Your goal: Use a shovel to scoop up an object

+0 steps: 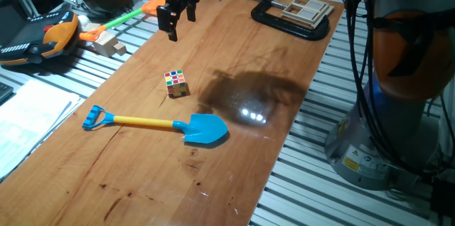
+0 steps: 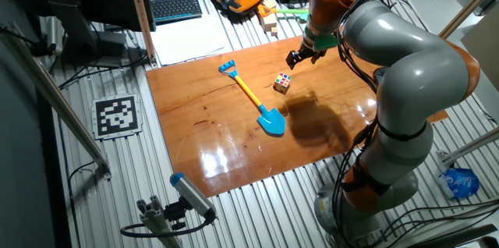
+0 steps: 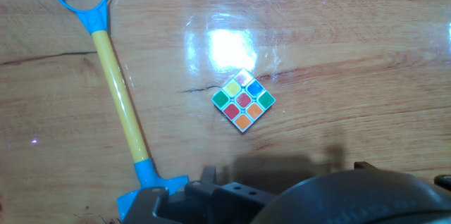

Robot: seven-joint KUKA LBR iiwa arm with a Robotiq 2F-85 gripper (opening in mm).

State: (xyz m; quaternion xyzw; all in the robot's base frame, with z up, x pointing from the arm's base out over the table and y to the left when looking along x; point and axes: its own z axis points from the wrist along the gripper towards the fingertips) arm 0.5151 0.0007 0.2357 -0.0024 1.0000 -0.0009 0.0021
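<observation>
My gripper (image 1: 175, 21) hangs empty above the table, jaws apart, nothing taken up yet.

Below it the shovel (image 1: 158, 123) lies flat on the wooden table (image 1: 234, 148), with the puzzle cube (image 1: 175, 83) near its yellow shaft, apart from it. The shovel looks like light, stiff, smooth plastic, so I judge mid-shaft the best hold; the small cube will likely skid ahead of the blade.

Grey-and-orange arm (image 2: 405, 61), black end effector (image 1: 175, 18)
</observation>
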